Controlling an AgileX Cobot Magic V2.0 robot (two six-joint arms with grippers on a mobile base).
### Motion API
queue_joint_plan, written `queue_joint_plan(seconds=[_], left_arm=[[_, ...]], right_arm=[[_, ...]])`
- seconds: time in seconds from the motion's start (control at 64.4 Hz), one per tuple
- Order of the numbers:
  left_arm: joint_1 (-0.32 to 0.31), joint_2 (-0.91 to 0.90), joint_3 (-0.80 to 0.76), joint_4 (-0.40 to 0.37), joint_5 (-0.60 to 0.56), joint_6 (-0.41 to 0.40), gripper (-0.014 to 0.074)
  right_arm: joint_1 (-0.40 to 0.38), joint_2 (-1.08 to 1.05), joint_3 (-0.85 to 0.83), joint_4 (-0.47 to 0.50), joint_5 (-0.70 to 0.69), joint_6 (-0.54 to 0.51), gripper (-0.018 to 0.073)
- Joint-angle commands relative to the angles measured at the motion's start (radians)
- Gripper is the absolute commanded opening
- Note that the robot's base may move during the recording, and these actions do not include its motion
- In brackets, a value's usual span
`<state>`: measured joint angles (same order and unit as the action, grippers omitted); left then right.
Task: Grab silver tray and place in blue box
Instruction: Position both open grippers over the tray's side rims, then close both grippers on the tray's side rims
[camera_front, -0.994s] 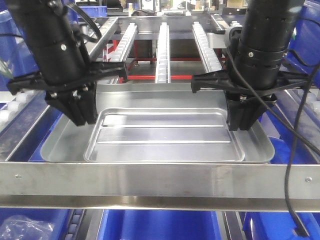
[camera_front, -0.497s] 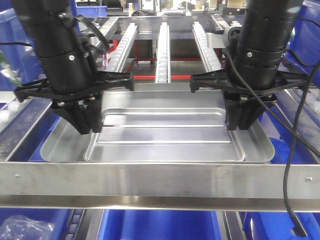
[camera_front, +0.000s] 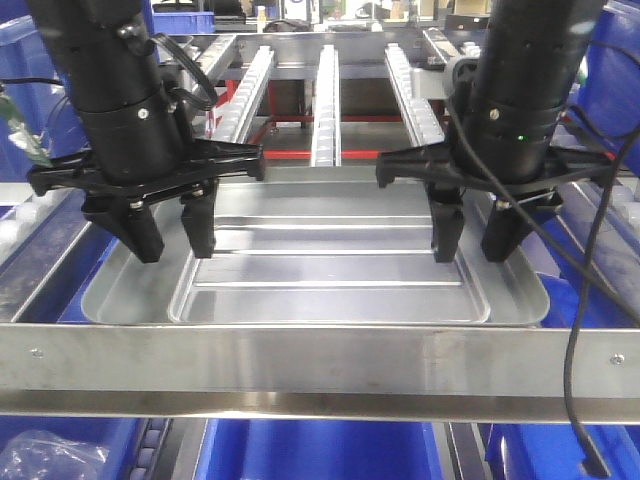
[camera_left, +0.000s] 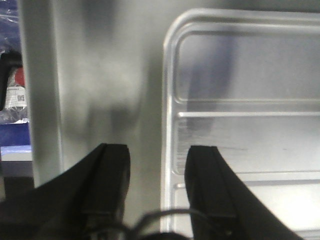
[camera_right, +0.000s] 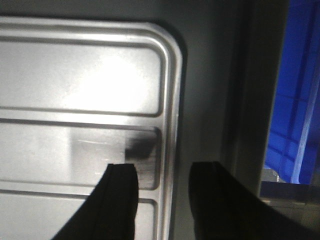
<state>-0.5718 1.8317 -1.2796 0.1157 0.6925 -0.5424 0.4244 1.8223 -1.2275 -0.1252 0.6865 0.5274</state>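
Now that the left hand (camera_front: 172, 245) and right hand (camera_front: 472, 248) have spread their formerly pressed-together fingers, each straddles a side rim of the silver tray (camera_front: 320, 272), which lies flat on the steel rack (camera_front: 320, 365), apparently ready for pinching.

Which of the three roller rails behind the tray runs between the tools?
The middle rail: it points at the middle of the tray, between the left tool and right tool. The left rail and right rail slant outward.
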Motion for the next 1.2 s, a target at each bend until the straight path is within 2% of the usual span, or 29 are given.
queue_joint_plan(seconds=[0.0, 0.357, 0.699, 1.18], left_arm=[[0.0, -0.04, -0.029, -0.005, -0.036, -0.014, 0.0192], [0.002, -0.003, -0.029, -0.055, -0.058, -0.014, 0.0192], [0.002, 0.007, -0.029, -0.053, -0.071, -0.014, 0.0192], [0.002, 0.007, -0.029, -0.051, -0.019, -0.014, 0.0192]], right_arm=[[-0.008, -0.031, -0.03, -0.002, -0.031, -0.008, 0.0381], [-0.008, -0.009, -0.03, 0.001, -0.04, -0.008, 0.0381], [-0.008, -0.008, -0.03, 0.002, -0.047, -0.008, 0.0381], [-0.008, -0.008, -0.03, 0.005, -0.047, -0.008, 0.0381]])
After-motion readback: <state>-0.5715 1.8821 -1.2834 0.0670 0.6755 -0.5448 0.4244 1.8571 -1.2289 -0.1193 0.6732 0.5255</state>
